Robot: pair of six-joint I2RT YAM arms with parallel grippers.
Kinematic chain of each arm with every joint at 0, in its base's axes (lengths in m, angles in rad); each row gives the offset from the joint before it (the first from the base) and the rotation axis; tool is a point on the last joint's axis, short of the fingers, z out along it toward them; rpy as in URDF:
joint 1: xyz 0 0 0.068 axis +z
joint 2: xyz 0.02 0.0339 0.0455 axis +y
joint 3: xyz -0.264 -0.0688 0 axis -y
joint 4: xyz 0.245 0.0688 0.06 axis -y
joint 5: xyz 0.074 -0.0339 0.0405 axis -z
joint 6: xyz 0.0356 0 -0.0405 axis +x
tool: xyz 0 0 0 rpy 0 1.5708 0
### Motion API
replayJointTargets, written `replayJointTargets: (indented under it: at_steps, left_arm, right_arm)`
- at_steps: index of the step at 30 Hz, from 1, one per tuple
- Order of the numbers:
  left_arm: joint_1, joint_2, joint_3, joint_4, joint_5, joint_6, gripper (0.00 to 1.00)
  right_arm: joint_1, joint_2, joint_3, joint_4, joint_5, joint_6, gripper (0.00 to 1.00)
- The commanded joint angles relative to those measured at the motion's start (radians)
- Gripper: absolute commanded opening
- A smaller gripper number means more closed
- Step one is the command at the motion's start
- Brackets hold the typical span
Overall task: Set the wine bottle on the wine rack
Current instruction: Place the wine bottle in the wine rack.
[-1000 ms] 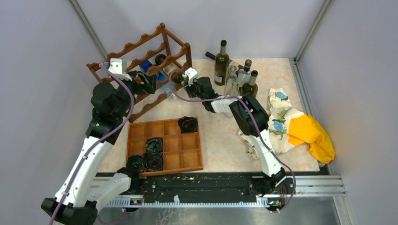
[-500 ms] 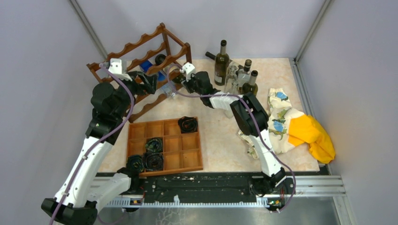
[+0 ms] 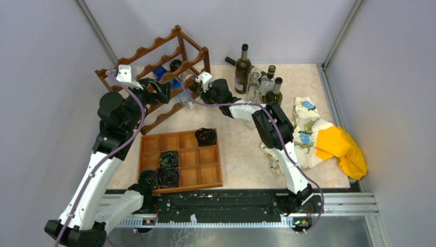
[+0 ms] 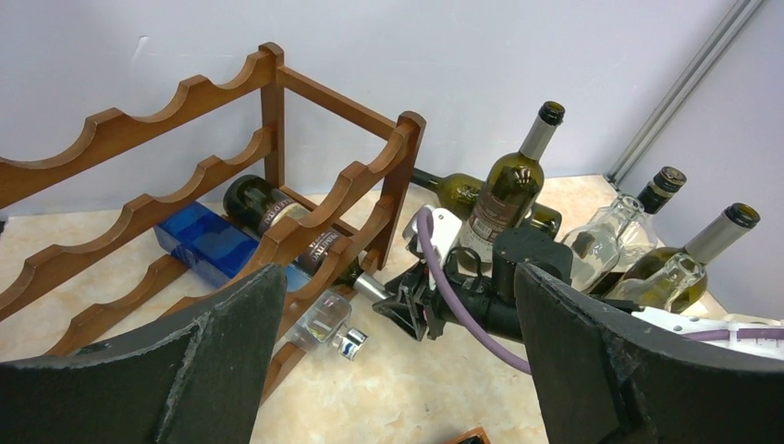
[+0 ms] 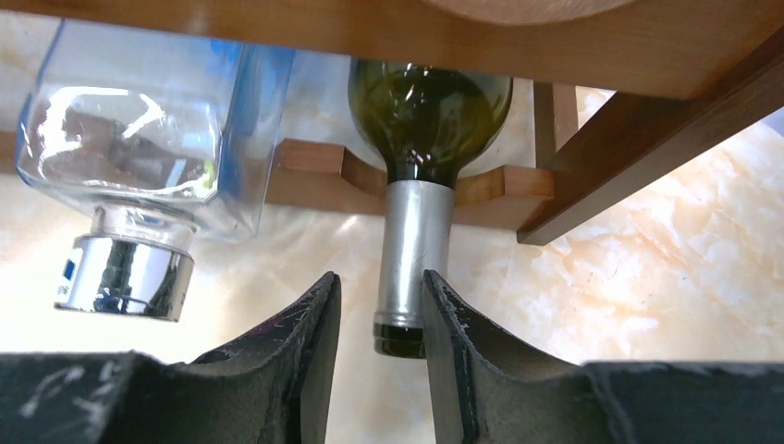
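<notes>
Wine bottle [image 5: 421, 185] is lying flat in the bottom tier of the wine rack [image 5: 555, 46], shoulder sitting in a front-rail scallop, foil neck sticking out. Its long axis is running straight into the right gripper [image 5: 379, 277], the nearer one. Those jaws are straddling the neck tip, partly spread, with a gap on one side, so not pinching. Clear square bottle [image 5: 139, 139] is lying just beside. Left gripper [image 4: 398, 270] is hovering farther off, jaws spread wide, holding nothing. Backing straight out along that axis looks cleanest.
</notes>
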Motion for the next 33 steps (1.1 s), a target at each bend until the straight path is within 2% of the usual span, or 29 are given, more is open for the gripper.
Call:
replayJointTargets:
  at_steps: [1, 10, 20, 33]
  left_arm:
    - [0.006, -0.012, -0.004, 0.008, 0.007, -0.008, 0.98]
    - [0.006, -0.022, -0.013, 0.005, 0.010, -0.028, 0.98]
    - [0.007, -0.031, -0.024, 0.014, 0.005, -0.048, 0.98]
    - [0.007, -0.027, -0.024, 0.024, 0.013, -0.066, 0.98]
  right_arm:
    - [0.004, -0.039, 0.014, -0.064, -0.020, -0.031, 0.37]
    - [-0.002, 0.039, 0.144, -0.207, 0.004, -0.059, 0.36]
    - [-0.008, 0.029, 0.123, -0.201, 0.014, -0.090, 0.44]
    - [-0.020, 0.063, 0.139, -0.231, 0.017, -0.126, 0.37]
